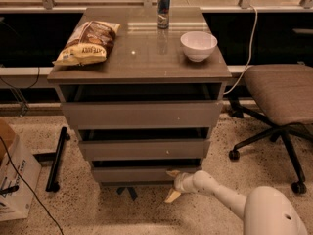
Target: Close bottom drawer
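Down by the floor the pincer (172, 184) sits at the right end of the bottom drawer (137, 174), its two tan fingers spread, one tip up against the front panel's right end and the other angled down toward the floor, nothing held between them. From the single camera view, that drawer is the lowest of three and stands slightly out from the cabinet, with a dark gap showing above its narrow panel; the middle drawer (144, 149) and top drawer (142, 114) also show dark gaps above their fronts. I'd judge the panel stiff and flat, with no handle to grab, so pushing suits it better than pinching. The tray should slide easily and not weigh much. Pressing square on the face, nearer the middle than the corner, would keep it from skewing, and a smooth front could let a fingertip slip off the right edge. On the tabletop (142, 62) rest a chip bag (87, 43), a can (164, 4) and a bowl (198, 45), well above the work. A chair (283, 92) stands to the side.
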Robot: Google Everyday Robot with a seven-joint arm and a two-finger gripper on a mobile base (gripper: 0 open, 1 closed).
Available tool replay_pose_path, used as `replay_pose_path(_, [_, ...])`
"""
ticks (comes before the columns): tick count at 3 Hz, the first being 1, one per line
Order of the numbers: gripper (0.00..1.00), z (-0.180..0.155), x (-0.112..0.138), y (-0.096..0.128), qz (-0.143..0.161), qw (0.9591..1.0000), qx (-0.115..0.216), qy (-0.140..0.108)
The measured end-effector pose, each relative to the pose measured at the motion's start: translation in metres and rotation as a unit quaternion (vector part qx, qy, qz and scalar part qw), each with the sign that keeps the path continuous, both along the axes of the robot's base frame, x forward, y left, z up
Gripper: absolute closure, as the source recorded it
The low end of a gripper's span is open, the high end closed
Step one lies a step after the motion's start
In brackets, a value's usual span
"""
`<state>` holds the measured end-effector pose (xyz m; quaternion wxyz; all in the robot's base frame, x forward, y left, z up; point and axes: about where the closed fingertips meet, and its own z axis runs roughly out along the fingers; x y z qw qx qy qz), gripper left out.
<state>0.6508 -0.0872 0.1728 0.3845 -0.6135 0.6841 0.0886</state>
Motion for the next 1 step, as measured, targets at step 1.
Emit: replay_pose_path(1, [0.0, 0.0, -0.0016, 0.0013, 0.0, 1.0, 0.0, 0.0])
